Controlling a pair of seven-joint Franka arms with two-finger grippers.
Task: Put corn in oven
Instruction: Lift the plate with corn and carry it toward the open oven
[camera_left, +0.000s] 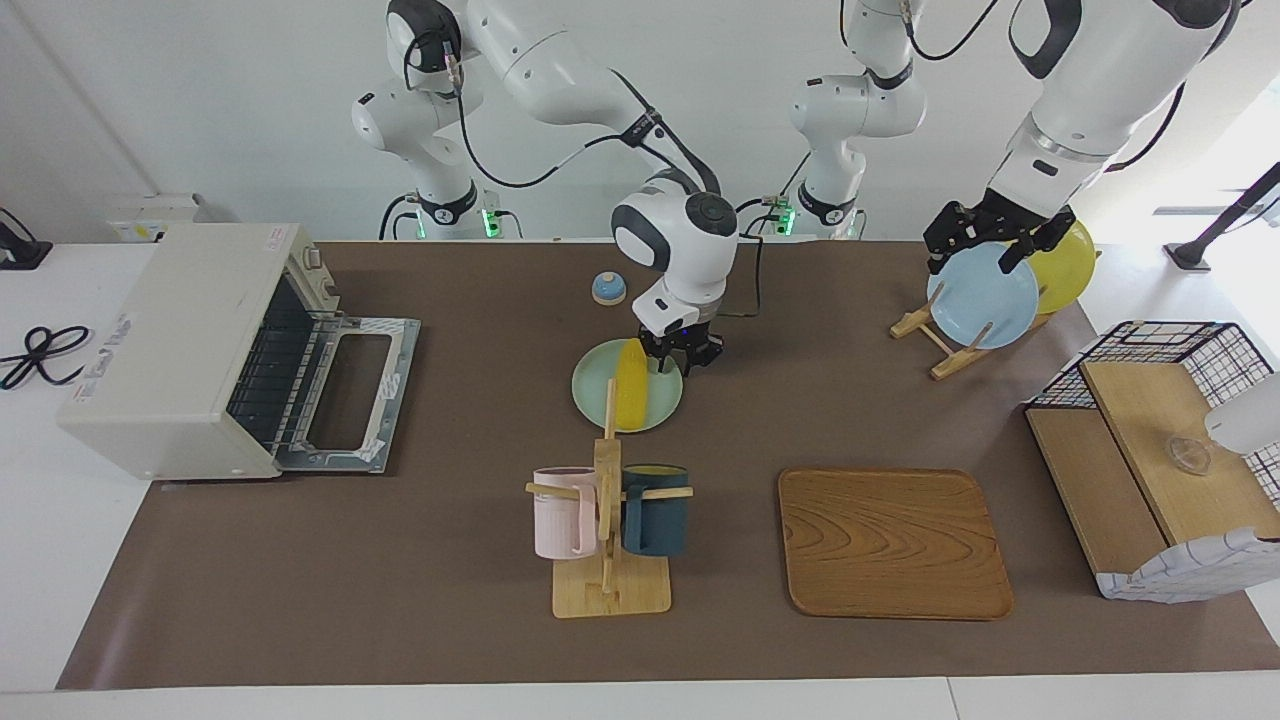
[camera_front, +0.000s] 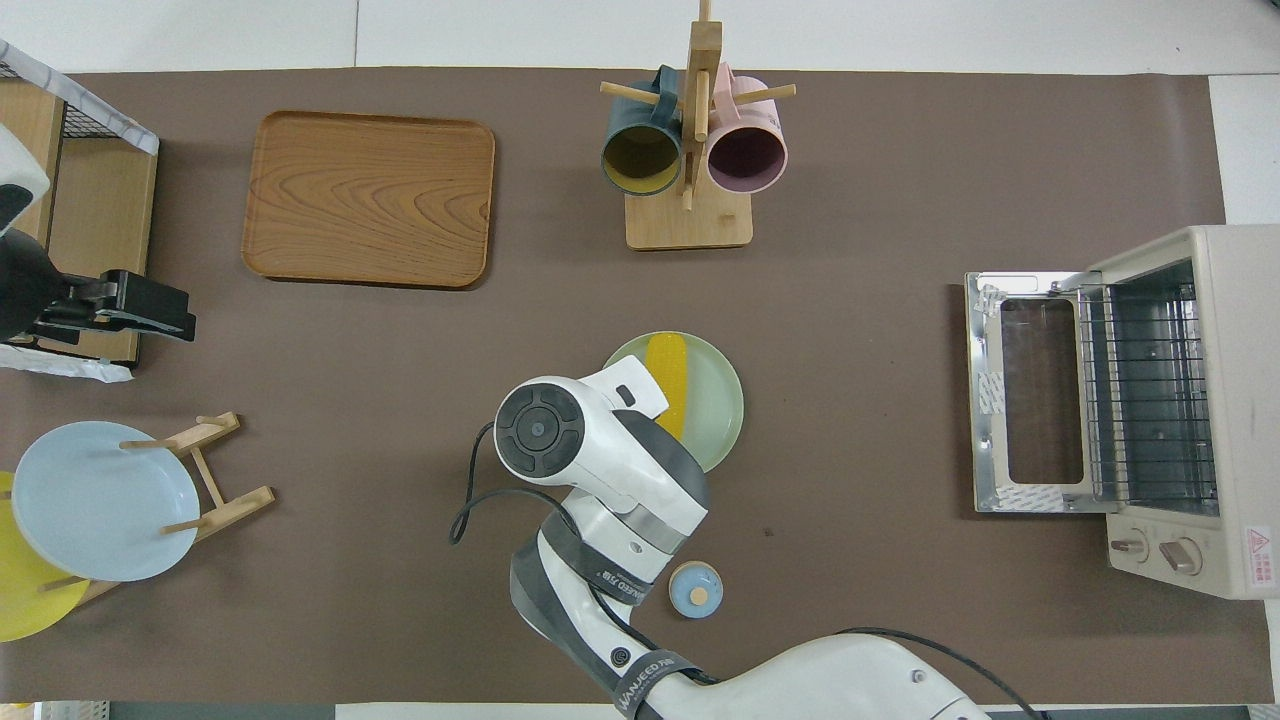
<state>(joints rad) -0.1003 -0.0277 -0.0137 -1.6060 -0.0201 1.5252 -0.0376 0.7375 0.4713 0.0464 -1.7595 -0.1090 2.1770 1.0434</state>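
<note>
Brown matting (camera_left: 420, 560) is topped by a green plate (camera_left: 595, 385) bearing the corn (camera_left: 630, 388). Right gripper (camera_left: 677, 357) is lowered beside it, its finger spacing indiscernible. Left gripper (camera_left: 990, 232) is held spread off to one side of the blue plate (camera_left: 985, 295).

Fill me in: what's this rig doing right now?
The right gripper is down at the robot-side end of the corn, which lies on a pale green plate mid-table; no lift yet, and a grasp can't be confirmed. The oven at the right arm's end of the table has its door folded down and rack exposed. The left gripper waits with jaws open off to one side of the blue plate in the plate rack.
</note>
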